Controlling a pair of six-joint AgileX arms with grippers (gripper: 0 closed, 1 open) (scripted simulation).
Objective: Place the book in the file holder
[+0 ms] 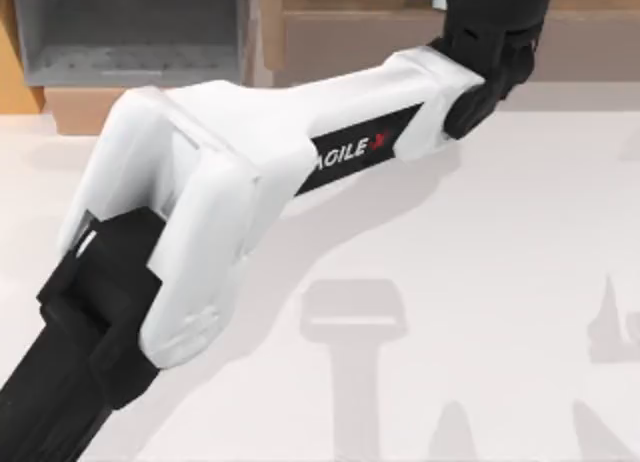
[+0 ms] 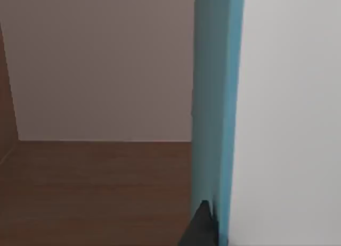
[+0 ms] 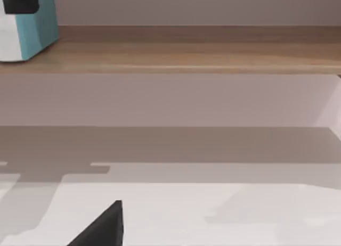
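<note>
The book (image 2: 213, 97) has a teal cover and white pages, and it stands upright close in front of the left wrist camera. My left gripper (image 1: 487, 27) reaches to the back of the table and is shut on it, with one dark finger (image 2: 200, 227) against the cover. From the right wrist view, the book (image 3: 33, 23) is at the brown shelf's top surface with the left gripper (image 3: 18, 1) above it. The grey file holder (image 1: 130, 32) stands at the back left, away from the book. A dark part of my right gripper (image 3: 101, 227) hangs low over the table.
The long brown wooden shelf (image 1: 400, 27) runs along the back right; its board (image 3: 186, 54) spans the right wrist view. My left arm's white link (image 1: 250, 162) crosses the table diagonally. The white tabletop (image 1: 480, 282) carries arm shadows.
</note>
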